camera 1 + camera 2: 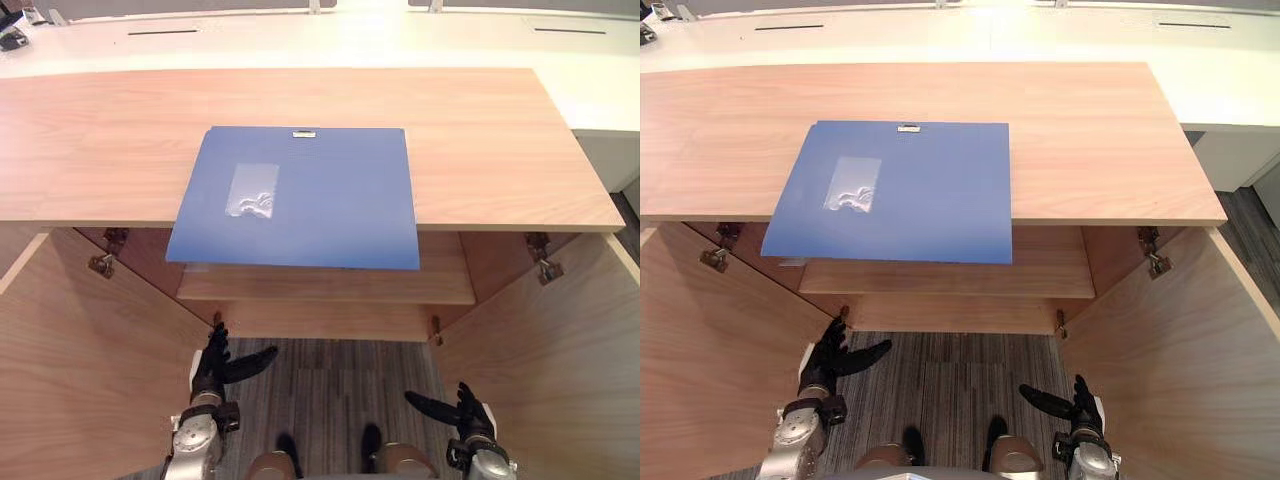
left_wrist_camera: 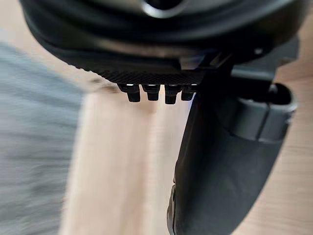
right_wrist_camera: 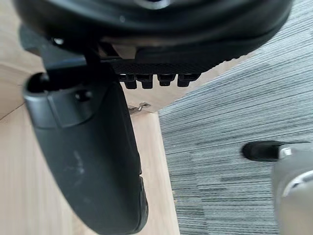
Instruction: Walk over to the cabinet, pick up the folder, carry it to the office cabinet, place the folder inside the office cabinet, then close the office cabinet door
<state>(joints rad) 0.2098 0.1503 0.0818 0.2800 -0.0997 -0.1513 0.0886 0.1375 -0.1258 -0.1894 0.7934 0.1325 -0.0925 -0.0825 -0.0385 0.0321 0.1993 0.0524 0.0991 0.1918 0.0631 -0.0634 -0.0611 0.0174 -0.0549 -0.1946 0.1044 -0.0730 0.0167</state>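
A blue folder (image 1: 300, 195) lies flat on the top of a low wooden cabinet (image 1: 480, 140), its near edge hanging out over the cabinet's front. It bears a clear pocket (image 1: 252, 189) and a small metal clip at its far edge. Both cabinet doors stand wide open, the left door (image 1: 80, 350) and the right door (image 1: 550, 360) flanking me. My left hand (image 1: 212, 365) is low in front of the open cabinet with fingers straight and thumb out, holding nothing. My right hand (image 1: 465, 405) hangs lower right, likewise open and holding nothing.
Inside the cabinet a wooden shelf (image 1: 330, 285) runs across below the folder's overhanging edge. Metal hinges (image 1: 102, 262) sit at both inner corners. Grey striped carpet (image 1: 330, 385) lies between the doors. A white counter (image 1: 420, 40) runs behind the cabinet.
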